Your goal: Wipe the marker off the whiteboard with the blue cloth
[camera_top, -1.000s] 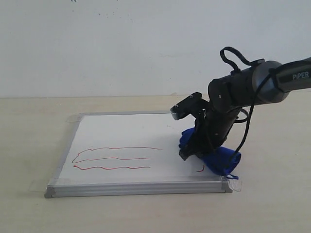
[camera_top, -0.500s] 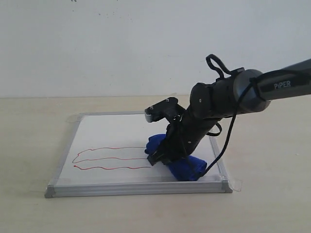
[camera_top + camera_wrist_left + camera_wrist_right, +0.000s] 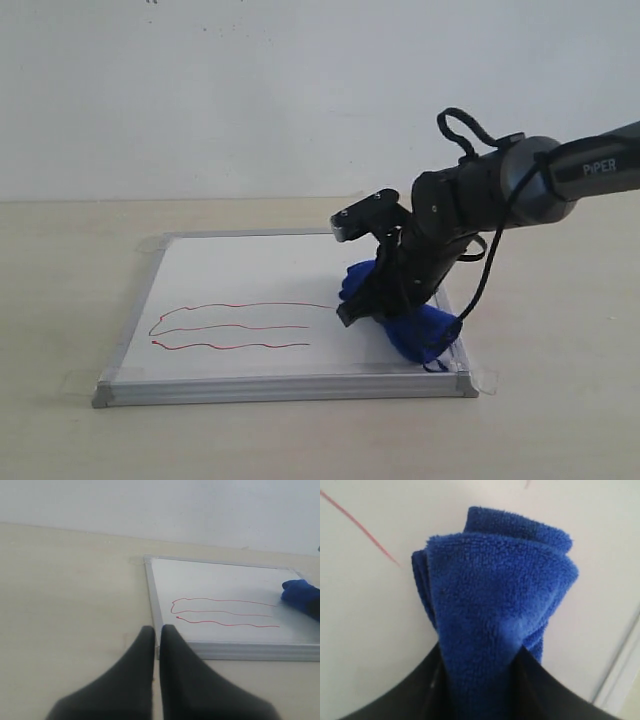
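Note:
The whiteboard (image 3: 250,275) lies flat on the beige table, silver-framed and taped at its corners. The marker (image 3: 235,324), a thin red looping squiggle, fills its left half and also shows in the left wrist view (image 3: 225,619). My right gripper (image 3: 385,310) is shut on the blue cloth (image 3: 420,330), pressing the rolled bundle onto the board's right part, just right of the squiggle's end. In the right wrist view the blue cloth (image 3: 495,610) bulges out between the black fingers (image 3: 555,695), with a red stroke (image 3: 362,530) beside it. My left gripper (image 3: 156,632) is shut and empty, off the board's near left corner.
A white wall (image 3: 300,90) rises behind the table. Bare beige tabletop (image 3: 60,300) surrounds the board on all sides. Clear tape tabs (image 3: 485,380) stick out from the board's corners. The right arm's cable (image 3: 465,130) loops above its wrist.
The right gripper swept the blue cloth left across the board, then back to the right. The small red mark near the board's right edge no longer shows. The left gripper's motion cannot be judged.

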You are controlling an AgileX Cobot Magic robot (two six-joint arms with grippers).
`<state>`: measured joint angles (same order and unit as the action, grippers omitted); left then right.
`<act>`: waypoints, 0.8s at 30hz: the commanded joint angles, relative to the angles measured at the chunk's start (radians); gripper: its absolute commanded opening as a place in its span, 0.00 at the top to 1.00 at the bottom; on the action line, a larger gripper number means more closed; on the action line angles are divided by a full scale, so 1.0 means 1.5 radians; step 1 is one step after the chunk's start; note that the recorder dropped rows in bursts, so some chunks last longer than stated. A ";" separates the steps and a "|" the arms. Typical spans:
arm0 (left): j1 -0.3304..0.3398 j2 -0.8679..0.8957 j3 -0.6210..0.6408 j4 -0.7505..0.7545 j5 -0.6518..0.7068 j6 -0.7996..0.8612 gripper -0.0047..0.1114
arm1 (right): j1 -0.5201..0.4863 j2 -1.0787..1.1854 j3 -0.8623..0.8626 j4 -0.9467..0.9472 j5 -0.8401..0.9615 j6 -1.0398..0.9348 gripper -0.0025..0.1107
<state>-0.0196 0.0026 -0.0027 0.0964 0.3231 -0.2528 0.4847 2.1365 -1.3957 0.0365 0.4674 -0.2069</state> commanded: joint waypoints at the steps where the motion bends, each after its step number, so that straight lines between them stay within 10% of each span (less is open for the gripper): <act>1: -0.001 -0.002 0.002 0.000 -0.006 -0.007 0.93 | 0.057 0.018 0.012 0.048 0.036 -0.047 0.98; 24: -0.001 -0.002 0.002 0.000 -0.006 -0.007 0.93 | -0.057 -0.027 0.036 -0.073 0.200 -0.157 0.98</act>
<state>-0.0196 0.0026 -0.0027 0.0964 0.3231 -0.2528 0.3919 2.0886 -1.3743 -0.0746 0.6805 -0.3901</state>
